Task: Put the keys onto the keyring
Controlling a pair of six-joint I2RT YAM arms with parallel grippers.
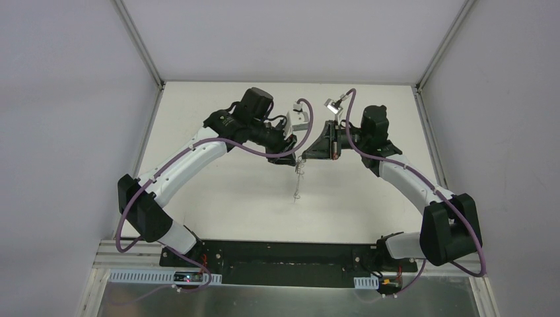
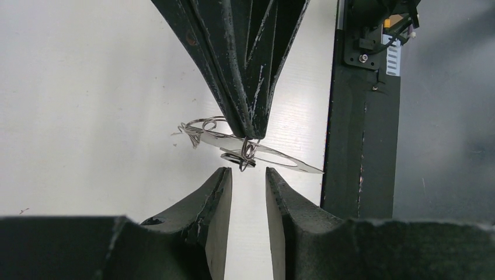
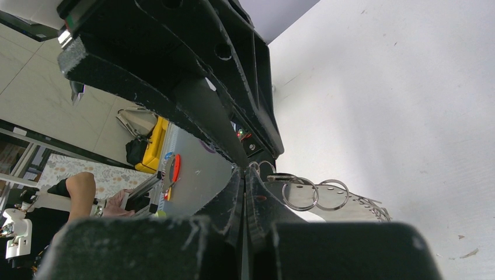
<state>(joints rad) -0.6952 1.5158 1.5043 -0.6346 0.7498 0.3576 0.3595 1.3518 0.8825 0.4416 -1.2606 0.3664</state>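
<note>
White table (image 1: 224, 198) with plain grey walls around it. Count: two arms, one keyring (image 1: 297, 185), one key that I can find.

The keyring is a thin flat grey metal oval with little wire rings strung on it. The right wrist camera shows two round split rings (image 3: 299, 193) side by side, and I can't count the rest. From the top camera its long axis runs far to near, starting at the fingertips mid-table and pointing at the near edge.

The right gripper (image 2: 250, 131) is pinched closed at the loop's far end. The left gripper (image 2: 248, 175) sits just beside it, jaws apart, nothing between them.

The key (image 2: 233, 157) looks like a small dark oval right by the loop, just off the left fingertips. I can't make out the blade, so no idea which way it points.
</note>
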